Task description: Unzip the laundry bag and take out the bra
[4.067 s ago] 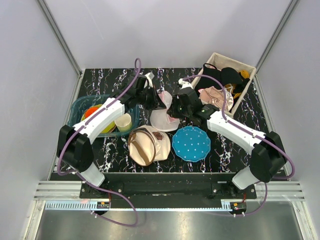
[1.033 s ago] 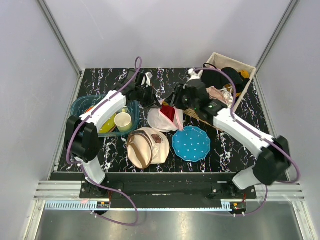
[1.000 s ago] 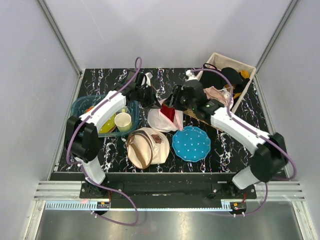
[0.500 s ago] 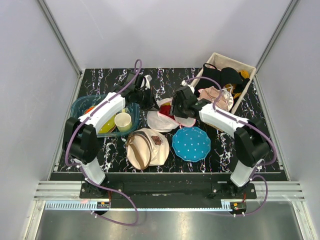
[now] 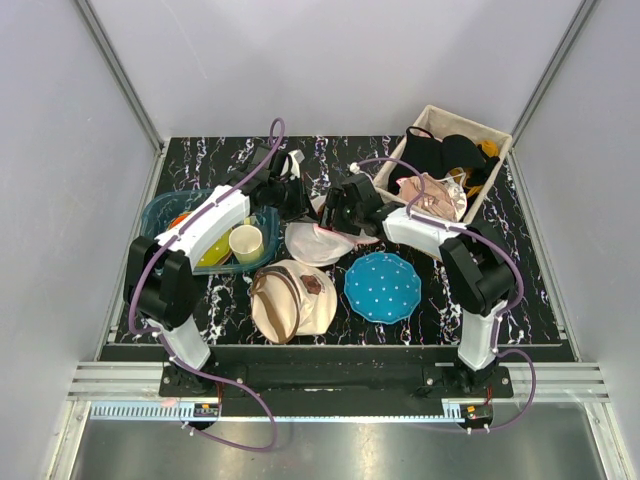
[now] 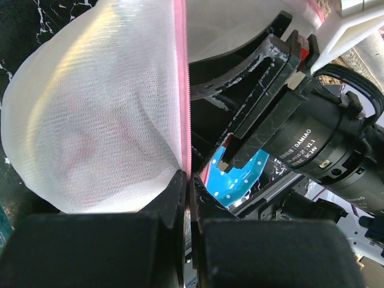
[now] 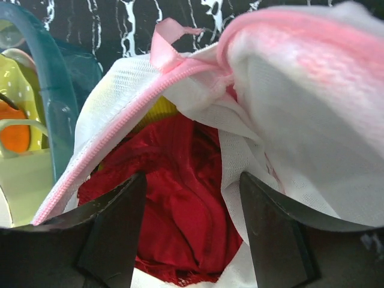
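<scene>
The laundry bag (image 5: 315, 243), white mesh with a pink zipper rim (image 6: 182, 90), lies mid-table with its mouth gaping. My left gripper (image 5: 297, 203) is shut on the pink rim at the bag's far edge, and in the left wrist view the rim (image 6: 186, 171) runs straight into the closed jaws. My right gripper (image 7: 192, 180) is open at the mouth, its fingertips (image 7: 126, 210) standing either side of the red bra (image 7: 180, 240) inside. In the top view the right gripper (image 5: 333, 215) sits over the bag's far right side and the bra is hidden.
A teal basin (image 5: 160, 215) with cups stands at the left, a yellow cup (image 5: 246, 243) inside it. A beige canvas bag (image 5: 290, 297) and a blue dotted plate (image 5: 383, 287) lie nearer me. A box of clothes (image 5: 430, 115) sits back right.
My right gripper has come down and left into the bag's mouth and its jaws have spread wider. The bag has sunk flatter onto the table. The left gripper keeps its hold.
</scene>
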Robot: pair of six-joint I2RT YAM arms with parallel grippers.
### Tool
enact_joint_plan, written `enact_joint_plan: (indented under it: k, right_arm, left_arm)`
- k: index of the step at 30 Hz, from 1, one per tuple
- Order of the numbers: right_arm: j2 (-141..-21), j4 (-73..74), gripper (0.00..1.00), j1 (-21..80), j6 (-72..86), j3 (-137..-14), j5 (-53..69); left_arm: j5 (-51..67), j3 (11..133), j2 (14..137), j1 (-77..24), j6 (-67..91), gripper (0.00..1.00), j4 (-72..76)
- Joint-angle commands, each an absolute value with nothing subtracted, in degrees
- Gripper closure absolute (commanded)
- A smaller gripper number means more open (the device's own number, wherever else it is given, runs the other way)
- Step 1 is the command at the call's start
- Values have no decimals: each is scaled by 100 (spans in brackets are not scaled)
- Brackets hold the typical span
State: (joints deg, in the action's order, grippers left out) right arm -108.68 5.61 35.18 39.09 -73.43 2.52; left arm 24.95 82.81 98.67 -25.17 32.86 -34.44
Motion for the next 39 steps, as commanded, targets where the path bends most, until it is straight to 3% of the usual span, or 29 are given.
enact_joint_plan:
  k: [1,3,4,5,15,26,39]
  right_arm:
    - [-11135,-185,37,3498,3920,-7611,703]
    - [-11118,-132,57,3498,3876,-7629,738]
    - [-10979,-132,87,3507,3876,-7594,738]
    - [-10864,-141,100,3507,3876,-7550,686]
    - [-8801,457,100,3507,3525,-7128,361]
    - [-7446,870,100,3498,3262,-7408,-184]
    - [-7392,1327,100,2752,2637,-9113,-967]
  left_arm:
    - [2382,8332,9685,-2531,3120,100,-3392]
    - [2364,8358,9712,-2531,3094,100,-3428]
    - [2338,8367,9712,-2531,3094,100,-3436]
    - [2303,8350,9695,-2531,3076,100,-3463]
    - [2188,8139,9738,-2285,3094,100,-3437]
    - [2276,8033,9756,-2188,3094,100,-3357]
    - [2399,8016,9686,-2197,3155,100,-3296]
